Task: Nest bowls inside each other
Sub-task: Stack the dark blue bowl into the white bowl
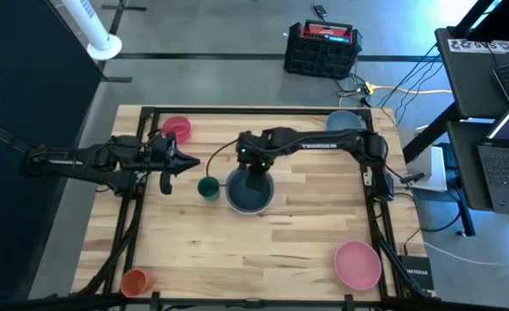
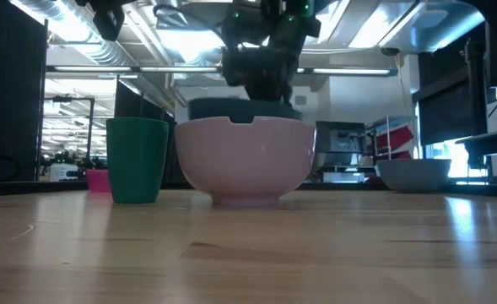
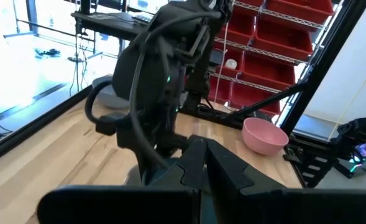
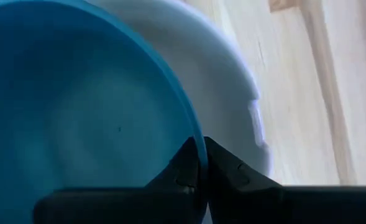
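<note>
My right gripper [image 4: 201, 146] is at the table's middle, pointing steeply down, shut on the dark blue bowl [image 4: 77, 112]. That bowl hangs over the white bowl [image 4: 226, 93], whose rim shows around it [image 1: 230, 192]. The pale pink bowl [image 1: 358, 263] stands on its base near the front right. The grey-blue bowl [image 1: 345, 121] is at the far right and the small magenta bowl [image 1: 178, 128] at the far left. My left gripper [image 1: 194, 161] waits shut above the table's left side, holding nothing. My right gripper pinches the dark blue bowl's rim [image 4: 192, 124], one finger inside the bowl and one outside. The fingers come from above, slanting down. The bowl stays mouth up over the white bowl; whether it rests in it I cannot tell.
A green cup [image 1: 208, 187] stands just left of the white bowl, close to my left gripper. An orange cup [image 1: 135, 281] is at the front left corner. Bare wood lies across the front middle of the table [image 1: 254, 259].
</note>
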Controlling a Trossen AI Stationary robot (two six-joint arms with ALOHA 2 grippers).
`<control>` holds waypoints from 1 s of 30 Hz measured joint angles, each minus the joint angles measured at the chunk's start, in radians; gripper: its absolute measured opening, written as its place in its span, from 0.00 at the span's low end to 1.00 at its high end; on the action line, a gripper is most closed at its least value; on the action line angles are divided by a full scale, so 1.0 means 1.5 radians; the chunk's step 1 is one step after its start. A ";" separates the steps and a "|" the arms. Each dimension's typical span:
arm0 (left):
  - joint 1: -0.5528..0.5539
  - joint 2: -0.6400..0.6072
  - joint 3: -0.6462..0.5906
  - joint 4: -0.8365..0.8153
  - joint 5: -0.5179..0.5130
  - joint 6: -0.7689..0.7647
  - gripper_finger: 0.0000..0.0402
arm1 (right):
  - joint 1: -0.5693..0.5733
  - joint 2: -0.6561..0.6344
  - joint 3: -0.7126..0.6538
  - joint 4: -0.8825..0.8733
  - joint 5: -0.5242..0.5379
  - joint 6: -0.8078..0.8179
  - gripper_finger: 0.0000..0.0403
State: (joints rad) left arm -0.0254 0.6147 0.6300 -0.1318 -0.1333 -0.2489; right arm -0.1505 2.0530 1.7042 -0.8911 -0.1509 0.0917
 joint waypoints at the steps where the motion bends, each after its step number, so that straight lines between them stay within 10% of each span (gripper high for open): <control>1: 0.000 0.000 0.000 0.000 0.000 0.000 0.00 | 0.000 0.005 0.000 -0.003 0.000 -0.001 0.00; 30: 0.000 0.000 0.000 0.000 0.017 0.003 0.00 | -0.001 -0.050 0.000 -0.046 0.026 -0.039 0.44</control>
State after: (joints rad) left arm -0.0257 0.6147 0.6300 -0.1318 -0.1074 -0.2449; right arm -0.1520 1.9784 1.7046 -0.9605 -0.1119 0.0325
